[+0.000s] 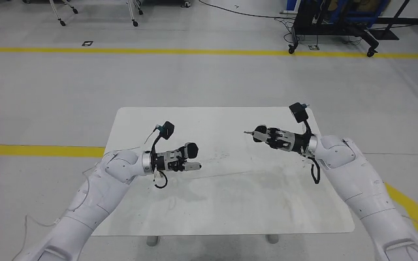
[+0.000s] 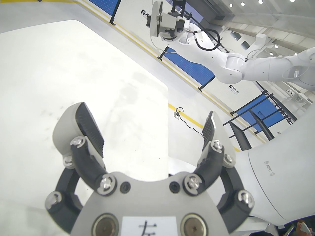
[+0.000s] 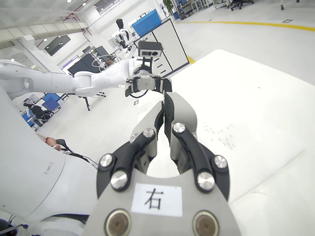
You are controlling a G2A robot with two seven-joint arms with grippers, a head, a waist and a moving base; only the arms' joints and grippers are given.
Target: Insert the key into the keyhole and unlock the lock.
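Note:
My right gripper (image 1: 256,134) hovers above the right half of the white table (image 1: 215,209), its fingers pressed together (image 3: 164,99). A thin grey tip, seemingly the key (image 1: 247,133), sticks out of it toward the left arm. My left gripper (image 1: 194,158) hangs over the left half of the table, facing the right one. It stands open (image 2: 146,114) with nothing between its ribbed pads (image 2: 88,124). A wide gap of bare tabletop separates the two grippers.
Faint scuff marks (image 3: 221,133) dot the tabletop. The table's rounded far corner (image 2: 162,84) and the grey floor with a yellow line (image 1: 196,51) lie beyond. Wheeled stands (image 1: 333,32) are far behind the table.

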